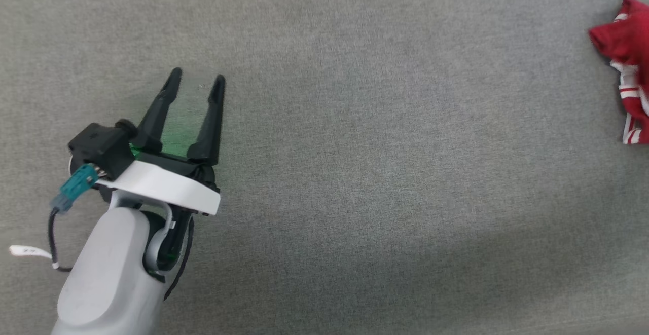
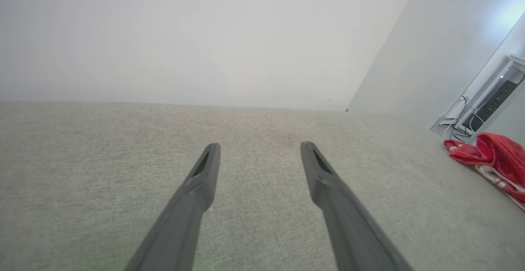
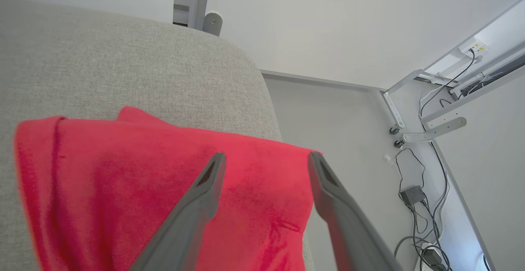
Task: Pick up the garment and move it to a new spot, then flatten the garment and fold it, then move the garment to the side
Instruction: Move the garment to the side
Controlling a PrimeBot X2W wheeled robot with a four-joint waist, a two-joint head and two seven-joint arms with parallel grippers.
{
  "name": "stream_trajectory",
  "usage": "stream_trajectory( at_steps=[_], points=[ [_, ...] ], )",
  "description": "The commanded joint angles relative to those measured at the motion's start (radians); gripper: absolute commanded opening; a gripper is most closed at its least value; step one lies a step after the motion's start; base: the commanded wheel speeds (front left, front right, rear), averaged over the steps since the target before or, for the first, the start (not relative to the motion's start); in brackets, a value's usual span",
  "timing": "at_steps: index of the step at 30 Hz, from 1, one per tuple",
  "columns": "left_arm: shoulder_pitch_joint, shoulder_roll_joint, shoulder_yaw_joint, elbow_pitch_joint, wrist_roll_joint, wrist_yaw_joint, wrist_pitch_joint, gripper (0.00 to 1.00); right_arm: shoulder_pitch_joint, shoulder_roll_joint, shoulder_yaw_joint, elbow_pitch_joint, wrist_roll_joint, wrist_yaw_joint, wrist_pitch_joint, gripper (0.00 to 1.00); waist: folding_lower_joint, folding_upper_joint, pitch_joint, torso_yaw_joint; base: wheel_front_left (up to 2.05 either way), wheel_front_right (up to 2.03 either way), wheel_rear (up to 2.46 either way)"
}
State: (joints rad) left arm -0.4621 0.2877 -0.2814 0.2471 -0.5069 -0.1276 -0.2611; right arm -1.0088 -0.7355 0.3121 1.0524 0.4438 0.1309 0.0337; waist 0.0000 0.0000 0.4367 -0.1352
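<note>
Before the right hand [image 3: 264, 158], fingers [image 3: 205, 189] parted, lies the garment [image 3: 123, 172].

The garment [image 1: 626, 46] lay on the cushion [image 1: 355, 173], well to the right of the left gripper [image 1: 196, 75]. It sat directly before the right gripper [image 3: 266, 156]; cables [image 3: 414, 193] lay on the floor [image 3: 328, 111] right of that gripper.

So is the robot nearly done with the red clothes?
The red garment lies bunched at the grey surface's right edge, so one move looks done. Nothing is held: the right gripper is open over it, the left gripper open. Flattening and folding probably remain.
</note>
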Motion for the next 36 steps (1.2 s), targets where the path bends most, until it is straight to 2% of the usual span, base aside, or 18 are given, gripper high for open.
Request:
stream_trajectory(
  at_steps=[1, 10, 21, 32, 36],
  points=[
    [0.014, 0.000, 0.007, -0.006, -0.013, -0.002, -0.005, 1.00, 0.012, 0.006, -0.003, -0.003, 0.006, -0.001, -0.012, 1.00, 0.0000, 0.0000, -0.014, 0.001, 0.00, 0.00, 0.00],
    [0.082, -0.034, 0.114, -0.038, 0.015, -0.002, -0.005, 1.00, 0.063, 0.030, -0.001, -0.040, 0.054, 0.000, -0.108, 1.00, 0.0000, 0.0000, -0.106, 0.017, 0.00, 0.00, 0.00],
    [0.206, -0.084, 0.274, -0.091, 0.075, 0.012, -0.005, 1.00, 0.196, 0.077, 0.030, -0.173, 0.129, -0.001, -0.243, 1.00, 0.0000, 0.0000, -0.233, 0.039, 0.00, 0.00, 0.00],
    [0.353, -0.116, 0.382, -0.148, 0.123, 0.019, -0.005, 1.00, 0.362, 0.134, -0.009, -0.318, 0.103, 0.000, -0.299, 1.00, 0.0000, 0.0000, -0.336, 0.060, 0.00, 0.00, 0.00],
    [0.400, -0.125, 0.409, -0.149, 0.142, 0.021, -0.005, 1.00, 0.445, 0.170, -0.062, -0.409, 0.067, 0.000, -0.298, 1.00, 0.0000, 0.0000, -0.367, 0.065, 0.00, 0.00, 0.00]
  ],
)
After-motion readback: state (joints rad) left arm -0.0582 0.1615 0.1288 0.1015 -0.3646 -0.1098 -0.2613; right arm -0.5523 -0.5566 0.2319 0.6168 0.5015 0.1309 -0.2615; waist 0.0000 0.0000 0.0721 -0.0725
